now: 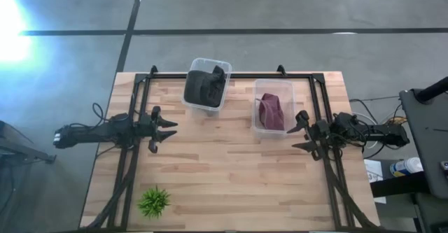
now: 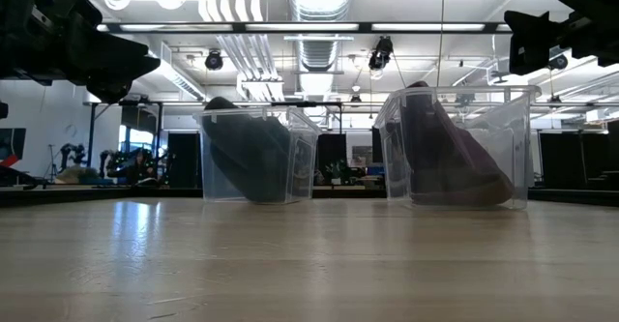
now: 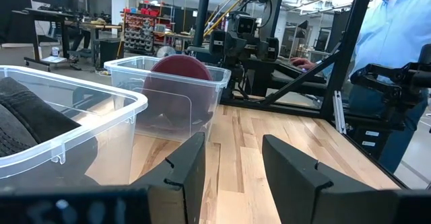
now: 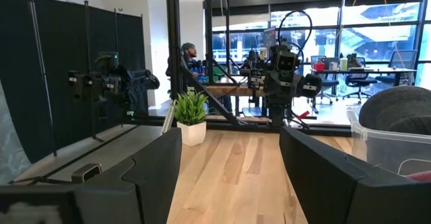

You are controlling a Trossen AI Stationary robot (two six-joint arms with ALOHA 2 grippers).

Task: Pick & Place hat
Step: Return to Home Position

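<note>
- Over the table's left side, the left gripper (image 1: 166, 133) hangs clear of the wood on a low, outstretched arm and points toward the middle. Its fingers (image 3: 188, 173) are spread apart and hold nothing.
- Opposite it, the right gripper (image 1: 299, 131) takes the mirrored pose over the right side, its fingers likewise parted and empty.
- Two clear bins stand toward the far edge of the table (image 1: 231, 170). The left bin (image 1: 199, 61) and the right bin (image 1: 274, 82) are near each other but apart.
- One red cap (image 1: 271, 113) lies in the right bin.
- Black cap fabric (image 1: 204, 87) fills the left bin; I cannot tell how many caps it makes.
- One plant (image 1: 154, 201) sits near the front left corner.
</note>
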